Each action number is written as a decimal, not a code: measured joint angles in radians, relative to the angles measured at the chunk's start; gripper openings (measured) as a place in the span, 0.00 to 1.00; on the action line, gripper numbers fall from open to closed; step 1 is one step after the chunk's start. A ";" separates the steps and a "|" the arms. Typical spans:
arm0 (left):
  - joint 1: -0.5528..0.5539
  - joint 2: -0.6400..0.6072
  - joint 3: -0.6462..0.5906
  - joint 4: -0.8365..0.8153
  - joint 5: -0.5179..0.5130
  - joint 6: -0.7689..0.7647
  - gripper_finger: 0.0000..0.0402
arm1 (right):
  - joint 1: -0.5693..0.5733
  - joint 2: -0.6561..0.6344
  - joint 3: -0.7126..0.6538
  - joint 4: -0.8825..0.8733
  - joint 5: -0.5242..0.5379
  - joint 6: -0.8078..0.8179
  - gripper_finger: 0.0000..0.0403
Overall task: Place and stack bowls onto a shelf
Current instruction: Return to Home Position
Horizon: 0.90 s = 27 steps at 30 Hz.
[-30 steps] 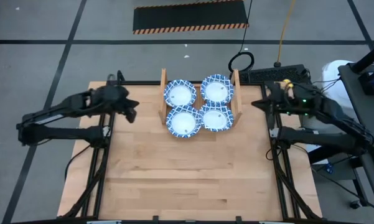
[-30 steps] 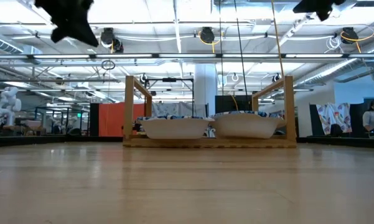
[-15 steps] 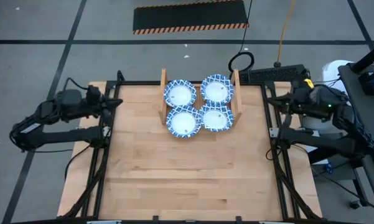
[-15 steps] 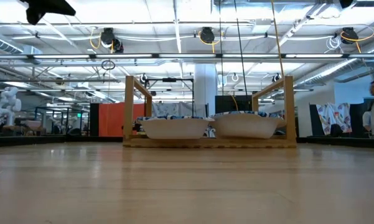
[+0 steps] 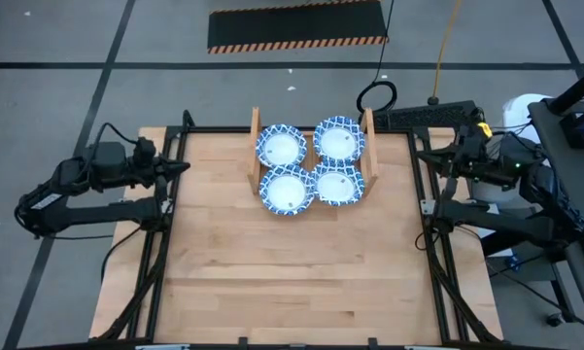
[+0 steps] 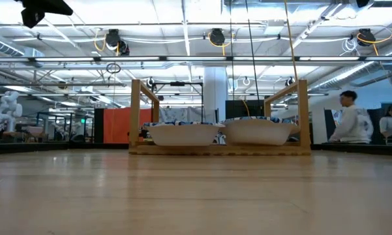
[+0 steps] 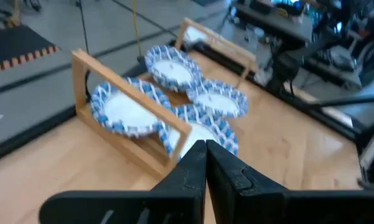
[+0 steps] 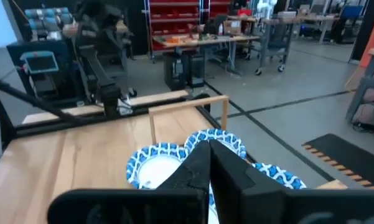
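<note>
Blue-rimmed white bowls show in four places on the low wooden shelf (image 5: 254, 156) at the table's far middle: far left (image 5: 280, 147), far right (image 5: 339, 139), near left (image 5: 287, 190), near right (image 5: 337, 184). In the low view two bowls (image 6: 182, 134) (image 6: 257, 130) show side by side on the rack (image 6: 303, 111). My left gripper (image 5: 180, 166) is shut and empty at the table's left edge, raised. My right gripper (image 5: 425, 160) is shut and empty at the right edge, raised. Both wrist views show shut fingertips (image 7: 205, 148) (image 8: 210, 147) above the bowls.
The wooden tabletop (image 5: 292, 272) lies bare in front of the shelf. A black frame (image 5: 428, 209) runs along both table sides. Cables and a dark box (image 5: 423, 119) lie behind the far right corner. A person (image 6: 351, 121) moves in the room behind.
My left arm has drawn back from beside the shelf toward the table's left edge and gone up. My right arm has drawn back toward the right edge. The bowls and shelf have stayed put.
</note>
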 joint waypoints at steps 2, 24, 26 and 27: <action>-0.001 -0.002 0.000 -0.015 -0.001 0.011 0.04 | 0.000 -0.001 -0.021 0.045 0.000 0.000 0.00; 0.000 -0.206 0.000 0.068 0.020 0.277 0.04 | 0.000 -0.007 -0.387 0.571 -0.080 -0.003 0.00; 0.000 -0.239 0.000 0.035 0.021 0.265 0.04 | 0.000 -0.007 -0.387 0.570 -0.080 -0.003 0.00; 0.000 -0.255 0.000 0.023 0.021 0.264 0.04 | 0.000 -0.007 -0.387 0.570 -0.080 -0.002 0.00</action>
